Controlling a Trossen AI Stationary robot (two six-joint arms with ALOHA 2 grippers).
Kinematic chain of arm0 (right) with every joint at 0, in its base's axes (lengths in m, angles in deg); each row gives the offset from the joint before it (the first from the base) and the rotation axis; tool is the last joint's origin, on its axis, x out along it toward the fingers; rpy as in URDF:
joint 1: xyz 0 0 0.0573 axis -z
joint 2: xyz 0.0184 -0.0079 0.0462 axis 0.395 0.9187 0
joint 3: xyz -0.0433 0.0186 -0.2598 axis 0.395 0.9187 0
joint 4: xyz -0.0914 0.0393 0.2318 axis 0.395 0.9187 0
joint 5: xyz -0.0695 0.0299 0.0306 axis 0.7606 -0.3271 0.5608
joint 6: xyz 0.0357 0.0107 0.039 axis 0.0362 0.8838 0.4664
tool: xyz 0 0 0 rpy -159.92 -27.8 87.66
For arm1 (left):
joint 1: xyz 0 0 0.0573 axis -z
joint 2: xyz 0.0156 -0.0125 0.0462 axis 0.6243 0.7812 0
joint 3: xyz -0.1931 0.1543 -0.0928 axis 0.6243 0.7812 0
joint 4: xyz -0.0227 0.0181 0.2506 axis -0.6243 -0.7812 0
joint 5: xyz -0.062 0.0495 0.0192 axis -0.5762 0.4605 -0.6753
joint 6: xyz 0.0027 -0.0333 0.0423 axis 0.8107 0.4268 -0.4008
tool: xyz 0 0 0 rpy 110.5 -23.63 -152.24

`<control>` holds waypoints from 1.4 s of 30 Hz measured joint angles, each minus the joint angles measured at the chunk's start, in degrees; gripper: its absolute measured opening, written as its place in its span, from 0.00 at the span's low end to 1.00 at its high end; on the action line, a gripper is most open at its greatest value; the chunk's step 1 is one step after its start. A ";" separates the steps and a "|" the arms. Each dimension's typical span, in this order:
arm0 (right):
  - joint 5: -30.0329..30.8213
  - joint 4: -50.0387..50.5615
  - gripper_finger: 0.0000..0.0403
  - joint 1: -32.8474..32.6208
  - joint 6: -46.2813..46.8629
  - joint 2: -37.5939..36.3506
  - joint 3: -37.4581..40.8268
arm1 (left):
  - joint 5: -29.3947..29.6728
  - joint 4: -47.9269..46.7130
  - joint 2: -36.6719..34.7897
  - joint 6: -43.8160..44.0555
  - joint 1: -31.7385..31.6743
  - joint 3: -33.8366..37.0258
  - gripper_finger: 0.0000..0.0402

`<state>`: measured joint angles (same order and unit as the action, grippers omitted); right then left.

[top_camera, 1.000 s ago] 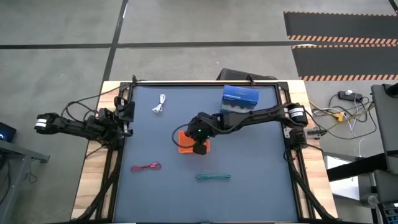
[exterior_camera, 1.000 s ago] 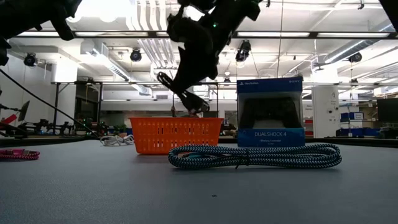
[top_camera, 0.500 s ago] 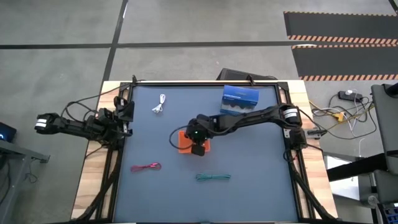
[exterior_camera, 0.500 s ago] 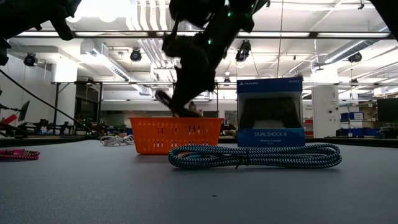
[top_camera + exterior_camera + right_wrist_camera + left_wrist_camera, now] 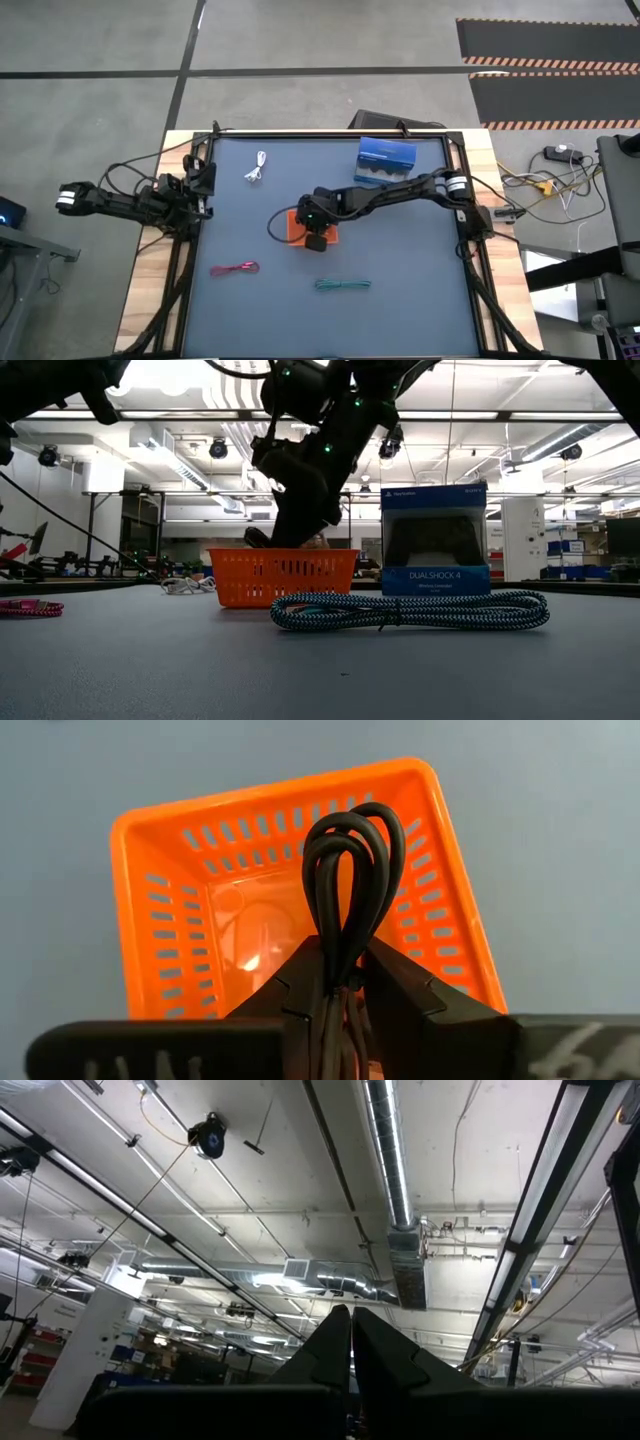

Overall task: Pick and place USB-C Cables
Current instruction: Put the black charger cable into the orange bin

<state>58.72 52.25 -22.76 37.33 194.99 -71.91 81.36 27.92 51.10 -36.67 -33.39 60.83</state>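
Observation:
My right gripper (image 5: 340,960) is over the orange tray (image 5: 190,860), shut on the black USB-C cable (image 5: 348,850). In the low view its fingers (image 5: 262,538) dip to the rim of the tray (image 5: 283,577). From above the tray (image 5: 296,234) shows mostly under the gripper (image 5: 310,222). The white cable (image 5: 256,166), the pink-red cable (image 5: 235,269) and the teal cable (image 5: 343,285) lie flat on the table. My left gripper (image 5: 351,1320) is shut on nothing, parked at the table's left edge (image 5: 203,180) and pointing at the ceiling. My right gripper pinches the coiled black cable between its two fingers, across the bundled strands (image 5: 340,932). The looped end (image 5: 350,825) sticks out past the fingertips over the inside of the tray. The fingers come slanting down from above. Whether the loop touches the tray I cannot tell.
A blue DualShock 4 box (image 5: 387,157) stands near the table's far edge, behind the tray (image 5: 435,540). The teal cable (image 5: 410,610) lies nearest the low camera, the pink-red one (image 5: 30,607) at the left. The table's black frame (image 5: 455,180) runs around the mat.
My right gripper has come down toward the orange tray and shifted a little toward the table's left, staying shut on the black cable. Its fingertips have dropped from above the tray's rim to the level of the rim.

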 joint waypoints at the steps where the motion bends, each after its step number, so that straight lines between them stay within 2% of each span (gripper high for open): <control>1: 0.00 -0.11 0.13 0.02 0.15 0.00 0.00 | 0.00 -0.02 0.00 0.00 -0.02 0.00 0.00; 35: 0.02 -0.11 0.14 0.02 1.17 0.00 0.00 | -0.02 0.03 -0.02 0.28 -0.02 0.00 0.00; 42: 0.04 -0.11 0.19 0.02 0.30 0.00 0.00 | -0.02 0.03 -0.02 0.28 -0.02 0.00 0.00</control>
<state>58.76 52.14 -22.73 37.63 194.99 -71.91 81.34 27.95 51.08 -36.39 -33.42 60.83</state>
